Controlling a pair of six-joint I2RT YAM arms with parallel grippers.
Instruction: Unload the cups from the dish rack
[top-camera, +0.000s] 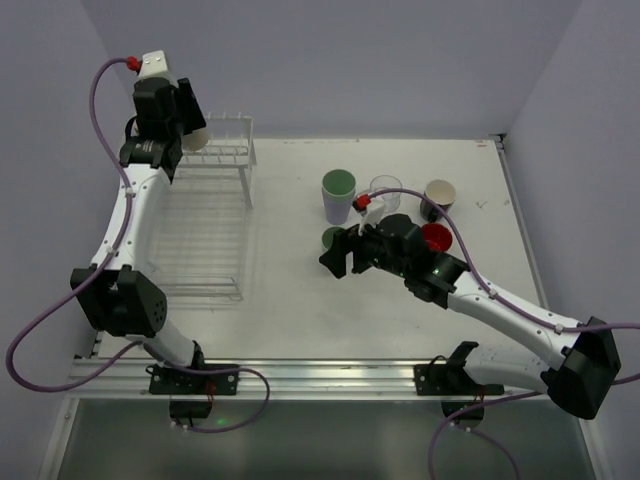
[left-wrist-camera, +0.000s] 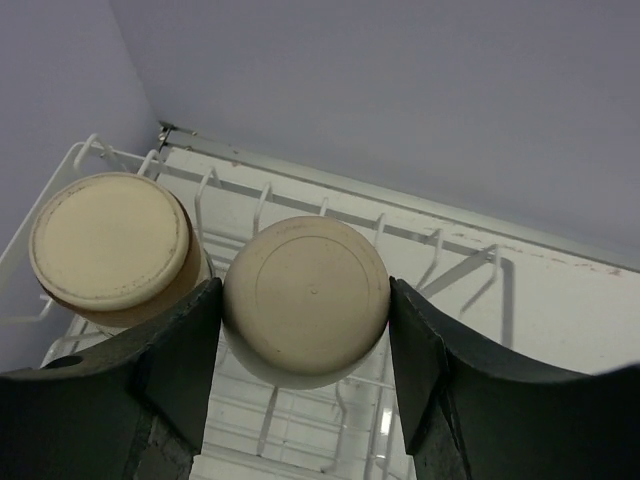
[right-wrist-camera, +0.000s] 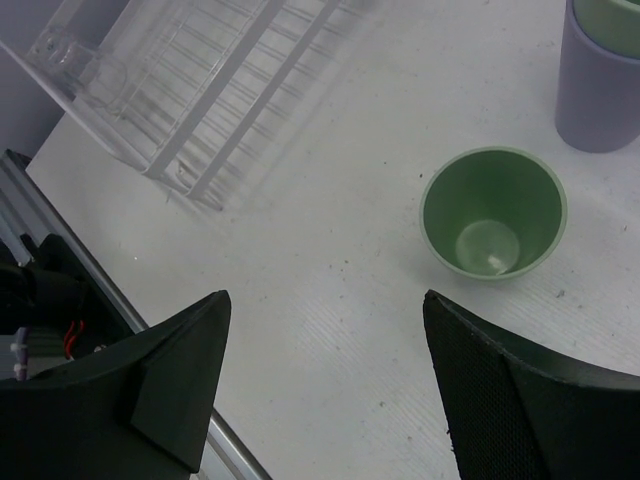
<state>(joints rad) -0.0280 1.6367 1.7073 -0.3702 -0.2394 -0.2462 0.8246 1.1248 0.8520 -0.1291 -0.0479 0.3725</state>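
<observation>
Straddling the upturned beige cup (left-wrist-camera: 305, 300) on the dish rack's (top-camera: 200, 250) raised shelf, the left end effector (left-wrist-camera: 305, 290) pinches its sides, lift straight up; the right end effector (right-wrist-camera: 325, 380) gapes empty above the worktop (right-wrist-camera: 330, 230).

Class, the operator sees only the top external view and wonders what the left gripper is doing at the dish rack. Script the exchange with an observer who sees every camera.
Operator: Is the left gripper on a cup?
Observer: Yes. Its fingers press both sides of an upturned beige cup.
Operator: Any neighbours?
Observer: One tan-brown cup, also base up, sits in the rack beside it.
Operator: And the right gripper?
Observer: Open and empty; an upright green cup stands on the table just ahead of it.
</observation>
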